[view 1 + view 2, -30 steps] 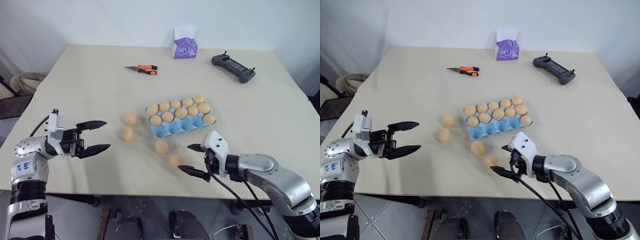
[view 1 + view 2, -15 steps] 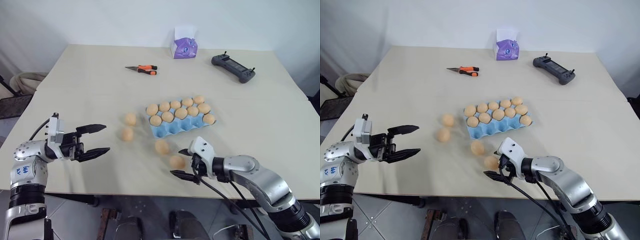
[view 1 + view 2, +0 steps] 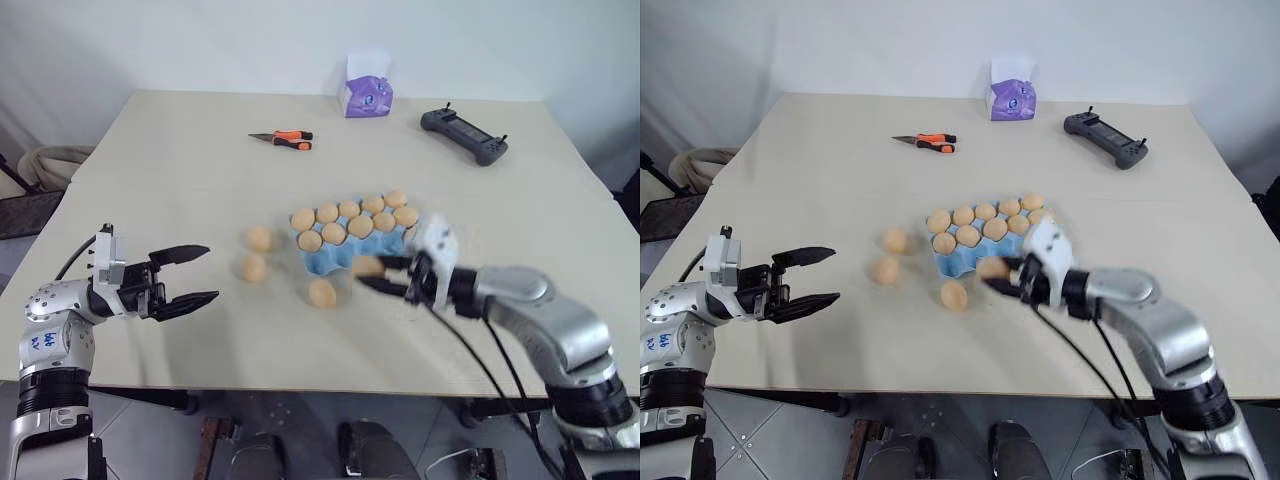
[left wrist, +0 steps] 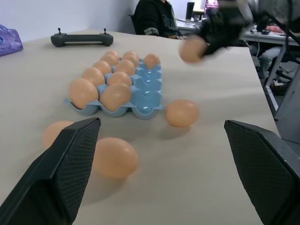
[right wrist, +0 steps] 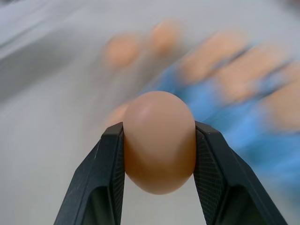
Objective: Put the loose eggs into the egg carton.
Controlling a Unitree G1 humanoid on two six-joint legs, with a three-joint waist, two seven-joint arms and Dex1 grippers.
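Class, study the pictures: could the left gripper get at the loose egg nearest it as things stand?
Probably yes. The left gripper is open, and only bare table lies between it and the nearest loose egg.

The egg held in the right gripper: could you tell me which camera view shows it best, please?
The right wrist view: the held egg sits close up, clamped between both fingers of the right gripper. The eye views show it small and blurred near the egg carton. The left wrist view shows it from afar, raised above the table.

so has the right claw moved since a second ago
Yes. The right claw, shut on an egg, has lifted off the table and gone forward to the carton's near edge.
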